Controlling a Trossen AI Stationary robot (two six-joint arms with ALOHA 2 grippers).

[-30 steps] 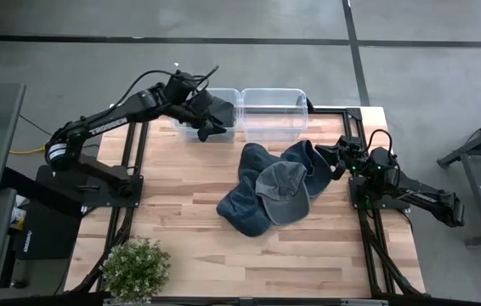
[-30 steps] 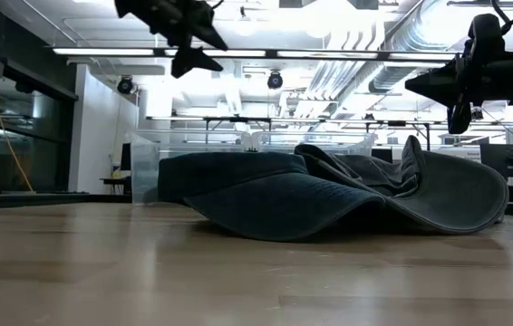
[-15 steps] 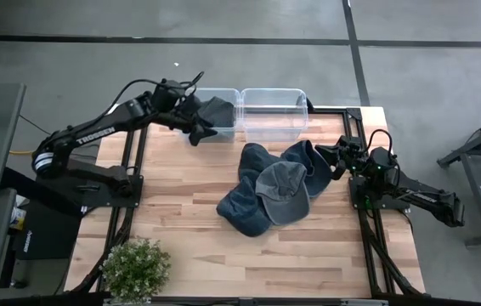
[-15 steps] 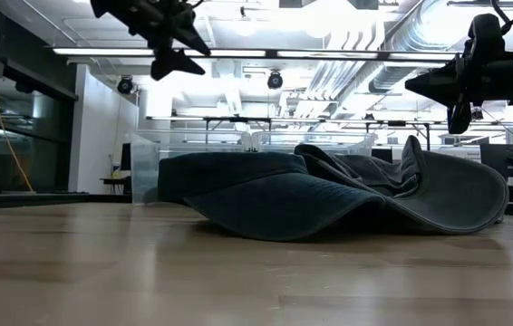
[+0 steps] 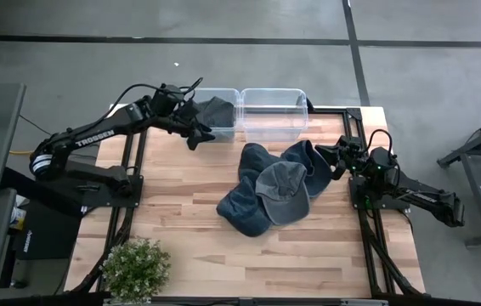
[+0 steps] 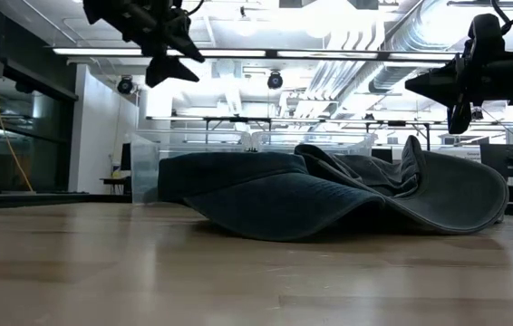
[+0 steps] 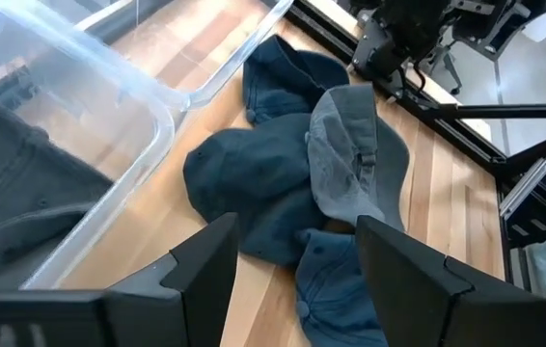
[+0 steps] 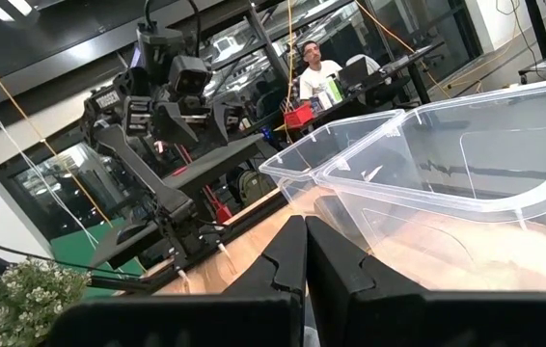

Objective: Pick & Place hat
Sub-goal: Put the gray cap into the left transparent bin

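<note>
- Wooden table (image 5: 181,255) under bright ceiling lights, with a small potted plant (image 5: 136,268) at its near left corner.
- Two clear plastic bins side by side at the far edge: left bin (image 5: 202,129) with a dark hat (image 5: 215,110) lying inside, right bin (image 5: 273,110) beside it.
- Pile of blue-grey hats (image 5: 274,189) heaped mid-table, touching and overlapping; seen as one low mound (image 6: 329,195) from table height.
- Left gripper (image 5: 200,133) hanging above the front edge of the left bin, fingers (image 7: 201,275) spread apart, nothing between them.
- Right gripper (image 5: 334,161) parked at the right side of the table just beside the pile, fingers (image 8: 287,255) pressed together, clamped on nothing.
- Person seated in the room beyond the bins, in the right wrist view (image 8: 313,72).
</note>
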